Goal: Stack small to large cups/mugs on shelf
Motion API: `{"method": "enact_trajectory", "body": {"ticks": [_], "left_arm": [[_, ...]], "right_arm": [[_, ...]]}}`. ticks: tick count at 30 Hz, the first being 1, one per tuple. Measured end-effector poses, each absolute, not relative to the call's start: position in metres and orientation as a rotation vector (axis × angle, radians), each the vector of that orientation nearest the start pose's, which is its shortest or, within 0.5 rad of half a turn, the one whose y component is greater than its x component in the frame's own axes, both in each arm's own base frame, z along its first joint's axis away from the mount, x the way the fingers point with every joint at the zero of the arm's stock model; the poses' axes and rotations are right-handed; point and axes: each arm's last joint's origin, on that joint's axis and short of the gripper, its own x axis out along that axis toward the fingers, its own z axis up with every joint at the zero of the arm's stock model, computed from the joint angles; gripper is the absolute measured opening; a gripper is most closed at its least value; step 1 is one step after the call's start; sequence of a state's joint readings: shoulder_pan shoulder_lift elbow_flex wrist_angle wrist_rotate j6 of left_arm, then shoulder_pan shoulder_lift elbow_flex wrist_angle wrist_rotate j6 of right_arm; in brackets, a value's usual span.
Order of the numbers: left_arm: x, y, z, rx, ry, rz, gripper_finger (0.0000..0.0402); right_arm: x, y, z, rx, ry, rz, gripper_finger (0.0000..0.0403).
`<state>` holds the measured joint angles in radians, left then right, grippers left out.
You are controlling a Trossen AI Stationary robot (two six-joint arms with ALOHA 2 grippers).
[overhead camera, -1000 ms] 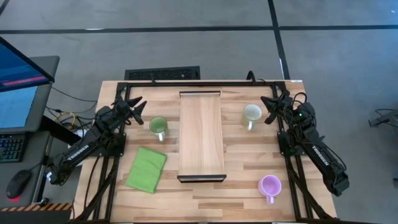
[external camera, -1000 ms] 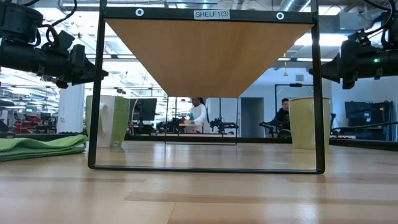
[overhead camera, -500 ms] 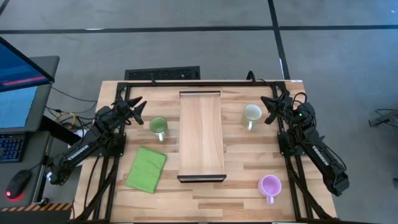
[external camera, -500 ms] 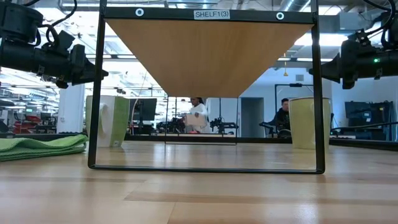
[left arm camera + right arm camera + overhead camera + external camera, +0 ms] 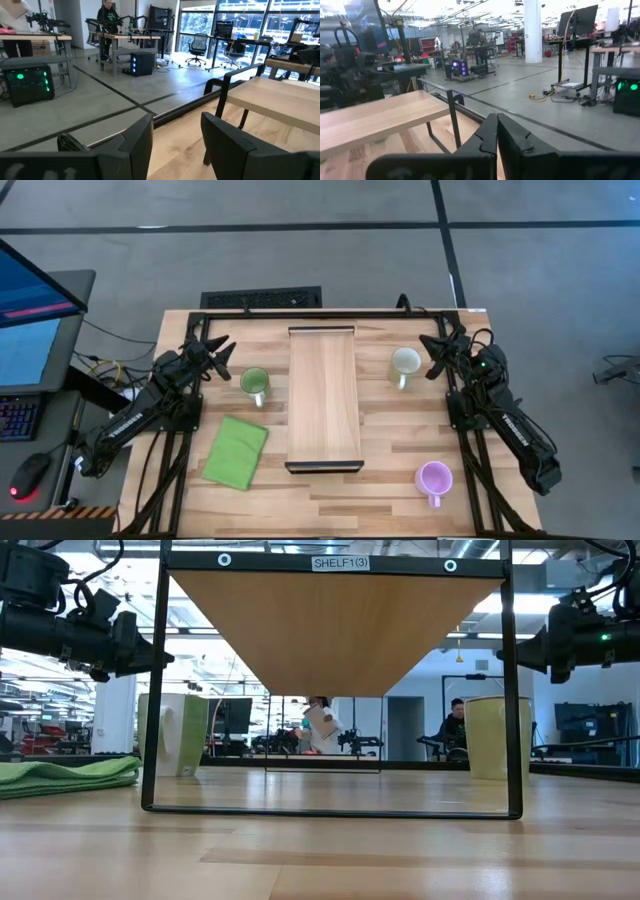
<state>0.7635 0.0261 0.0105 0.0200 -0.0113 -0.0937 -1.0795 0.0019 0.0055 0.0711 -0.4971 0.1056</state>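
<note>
The shelf point(image 5: 323, 395), a long light-wood board on a dark frame, stands in the middle of the table. It also shows in the left wrist view point(image 5: 280, 97) and the right wrist view point(image 5: 375, 117). A light green mug point(image 5: 254, 384) stands upright on the table left of the shelf. A white mug point(image 5: 405, 364) stands right of it, and a light purple mug point(image 5: 434, 478) stands at the near right. My left gripper point(image 5: 222, 346) point(image 5: 175, 132) hovers open and empty, left of the green mug. My right gripper point(image 5: 436, 352) point(image 5: 496, 122) hovers shut and empty, right of the white mug.
A folded green cloth point(image 5: 236, 451) lies flat at the near left of the table. The slatted tabletop point(image 5: 330, 500) shows bare wood in front of the shelf. In the low view, people stand in the room point(image 5: 318, 725) beyond the table.
</note>
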Motion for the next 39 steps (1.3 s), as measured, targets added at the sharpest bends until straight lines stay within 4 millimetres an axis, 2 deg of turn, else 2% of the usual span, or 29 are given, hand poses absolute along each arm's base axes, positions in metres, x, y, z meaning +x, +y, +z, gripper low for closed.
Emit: {"method": "enact_trajectory", "body": {"ticks": [4,14,25,32,39], "left_arm": [[0.071,0.068,0.167,-0.087,-0.04,0.774,0.0158],[0.071,0.068,0.167,-0.087,-0.04,0.774,0.0158],[0.071,0.068,0.167,-0.087,-0.04,0.774,0.0158],[0.071,0.068,0.167,-0.087,-0.04,0.774,0.0158],[0.071,0.068,0.167,-0.087,-0.041,0.774,0.0158]], "right_arm": [[0.056,-0.076,0.172,0.154,-0.116,-0.573,0.0033],[0.056,-0.076,0.172,0.151,-0.115,-0.573,0.0036],[0.056,-0.076,0.172,0.151,-0.115,-0.574,0.0104],[0.056,-0.076,0.173,0.202,-0.13,-0.569,0.0119],[0.053,-0.07,0.199,0.177,-0.185,-0.554,0.0119]]}}
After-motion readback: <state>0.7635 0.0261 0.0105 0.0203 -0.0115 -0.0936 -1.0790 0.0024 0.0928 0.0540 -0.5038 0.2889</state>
